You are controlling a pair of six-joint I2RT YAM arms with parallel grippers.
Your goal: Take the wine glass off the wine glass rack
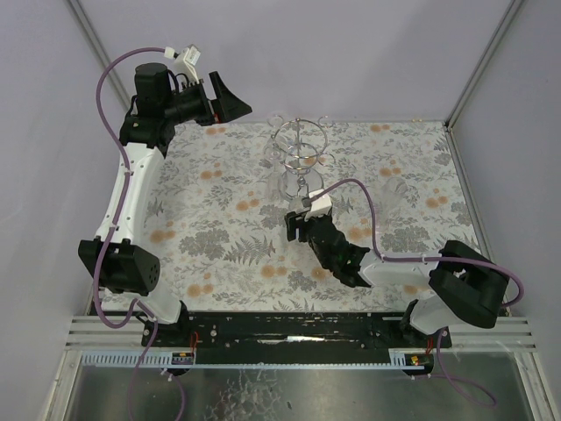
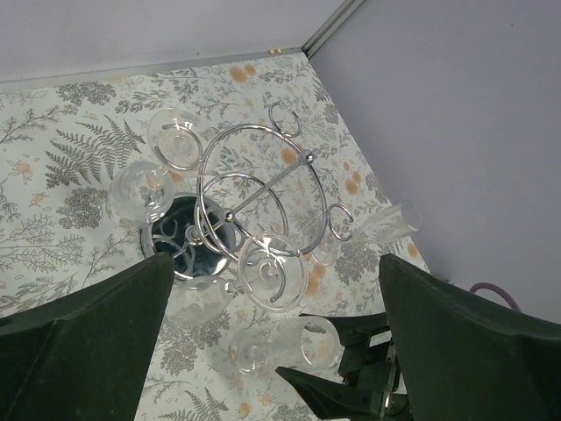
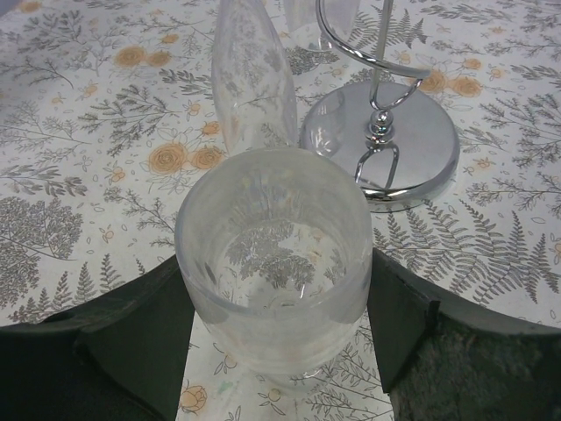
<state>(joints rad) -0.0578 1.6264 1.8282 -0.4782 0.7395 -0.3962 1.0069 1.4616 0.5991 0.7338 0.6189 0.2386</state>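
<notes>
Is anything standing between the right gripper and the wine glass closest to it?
Nothing visible does. The wine glass already sits inside the right gripper, which looks closed on its bowl. A second glass and the rack base stand just beyond it.

No words, brand names, numbers or signs can be read in any view. The tablecloth (image 1: pixel 219 237) carries only printed ferns, leafy sprigs and flowers. The small yellow tags (image 1: pixel 183 357) on the slotted rail (image 1: pixel 298 360) are too small to make out.
</notes>
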